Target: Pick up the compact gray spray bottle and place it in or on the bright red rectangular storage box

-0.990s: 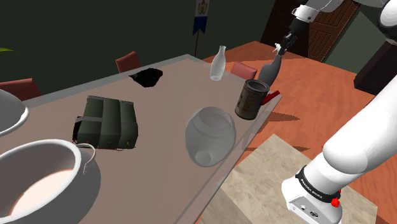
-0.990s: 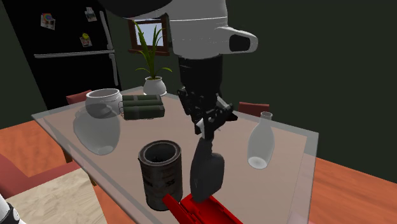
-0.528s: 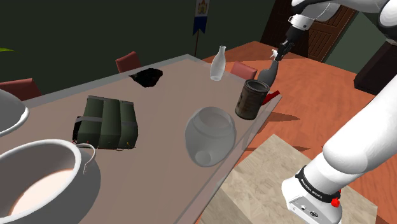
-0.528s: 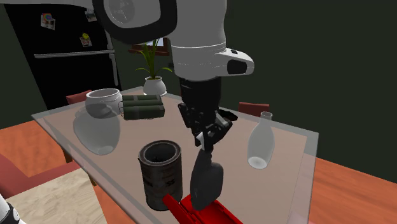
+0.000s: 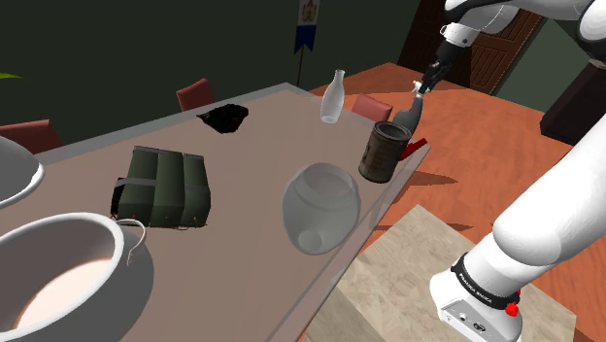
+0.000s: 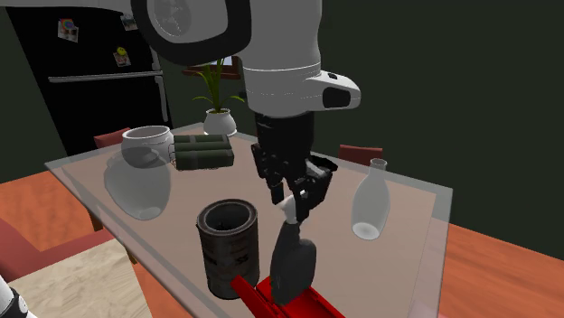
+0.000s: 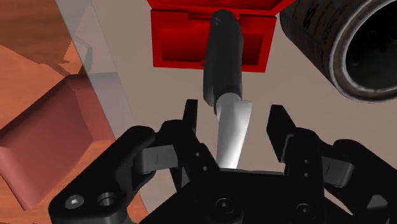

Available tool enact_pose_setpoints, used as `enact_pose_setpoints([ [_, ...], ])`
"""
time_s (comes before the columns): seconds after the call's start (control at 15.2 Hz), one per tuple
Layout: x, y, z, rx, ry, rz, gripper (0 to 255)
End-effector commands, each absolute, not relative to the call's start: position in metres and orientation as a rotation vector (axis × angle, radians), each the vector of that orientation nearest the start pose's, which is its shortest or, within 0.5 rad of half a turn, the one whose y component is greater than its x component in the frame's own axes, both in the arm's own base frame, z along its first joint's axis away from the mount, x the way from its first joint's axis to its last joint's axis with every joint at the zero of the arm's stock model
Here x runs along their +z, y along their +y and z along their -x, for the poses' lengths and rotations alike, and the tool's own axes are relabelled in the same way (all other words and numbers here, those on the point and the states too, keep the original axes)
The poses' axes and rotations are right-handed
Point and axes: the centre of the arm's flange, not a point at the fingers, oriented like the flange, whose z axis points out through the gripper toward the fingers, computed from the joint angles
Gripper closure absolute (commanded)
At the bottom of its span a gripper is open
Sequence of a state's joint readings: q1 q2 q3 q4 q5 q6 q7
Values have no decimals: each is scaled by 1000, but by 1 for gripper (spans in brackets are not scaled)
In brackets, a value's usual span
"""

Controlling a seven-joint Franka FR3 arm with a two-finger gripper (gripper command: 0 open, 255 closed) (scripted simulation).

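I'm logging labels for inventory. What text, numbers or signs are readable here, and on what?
None can be quoted.
Dark can: pale lettering on its side, too blurred to read.
Arm's base band: tiny print, unreadable.
Wall banner: an emblem, no legible words.

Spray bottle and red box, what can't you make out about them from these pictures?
- Red box: shoulder view, mostly hidden behind the dark can; second exterior view, cut by the bottom edge.
- Spray bottle base: wrist view, its own body covers it, so contact with the box floor is unclear.
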State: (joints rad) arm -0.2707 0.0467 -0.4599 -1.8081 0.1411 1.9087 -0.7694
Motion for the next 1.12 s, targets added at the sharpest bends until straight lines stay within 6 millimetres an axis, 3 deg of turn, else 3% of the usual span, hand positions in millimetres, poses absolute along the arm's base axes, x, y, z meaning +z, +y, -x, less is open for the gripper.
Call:
enact_pose_setpoints([
  [0.0, 518, -378, -443, -187, 5, 3093, 0],
  [0.26, 518, -378, -443, -187, 5, 3093, 0],
  [0.53, 567, -380, -437, -187, 5, 3093, 0],
  [1.06, 567, -380, -437, -187, 5, 3093, 0],
])
